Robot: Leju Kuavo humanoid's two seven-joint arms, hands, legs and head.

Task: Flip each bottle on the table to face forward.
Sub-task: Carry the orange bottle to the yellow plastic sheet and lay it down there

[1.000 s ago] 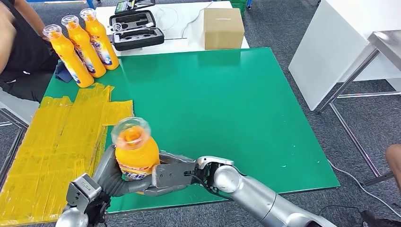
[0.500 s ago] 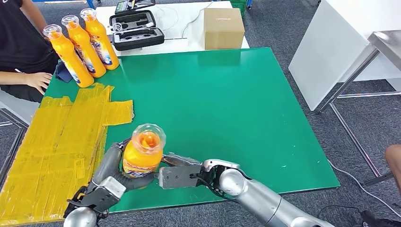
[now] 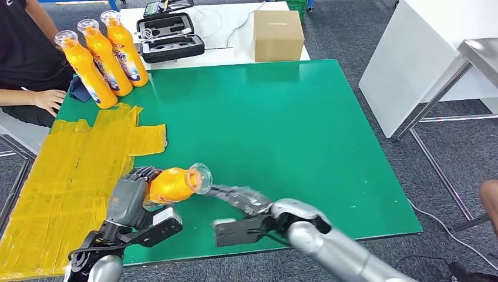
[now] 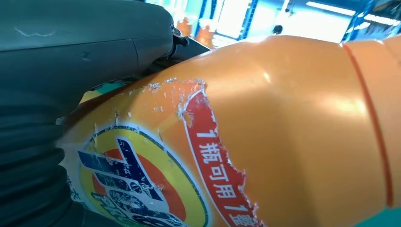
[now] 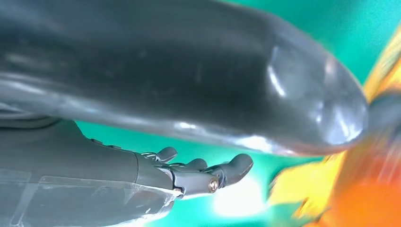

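Green table [image 3: 282,123] with yellow tape patch [image 3: 70,170] on its left side; three upright bottles [image 3: 101,57] at far-left corner. My left hand [image 3: 132,197] grips the orange bottle [image 3: 173,183] tilted (cap pointing right) over the near edge. My right hand [image 3: 238,214] holds nothing, fingers spread beside it.

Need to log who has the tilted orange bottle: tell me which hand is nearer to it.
Left. The left hand grips the orange bottle around its body, tilted over the green table. The right hand is open beside its cap, apart from it.
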